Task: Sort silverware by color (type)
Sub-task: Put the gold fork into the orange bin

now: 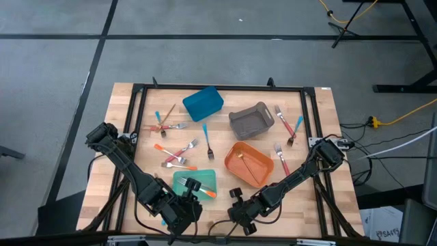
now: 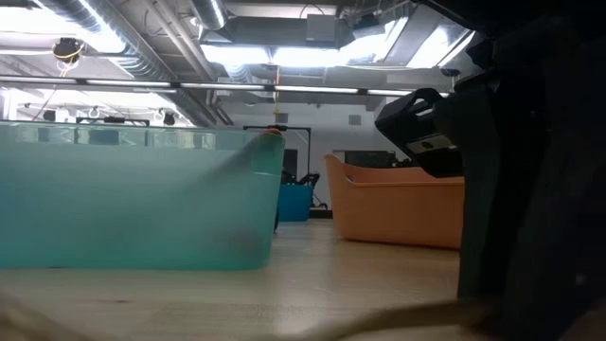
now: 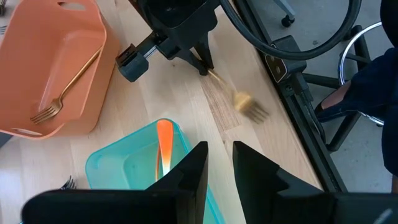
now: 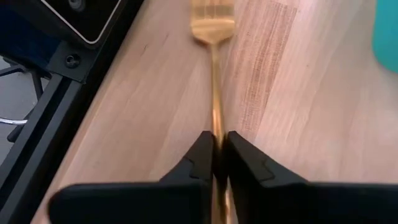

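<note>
In the high view the gold fork (image 4: 213, 37) is hidden under the right gripper (image 1: 240, 217) at the table's near edge, and the wrist views show it: the 2 fingers are pinched on its handle, tines blurred, near the teal bin (image 1: 194, 183). The left gripper (image 3: 217, 163) hovers over that bin, its fingers parted around nothing, an orange-handled utensil (image 3: 164, 144) in the bin beneath. No writing is legible; the low view is mostly blocked by the bin's wall and a dark arm.
</note>
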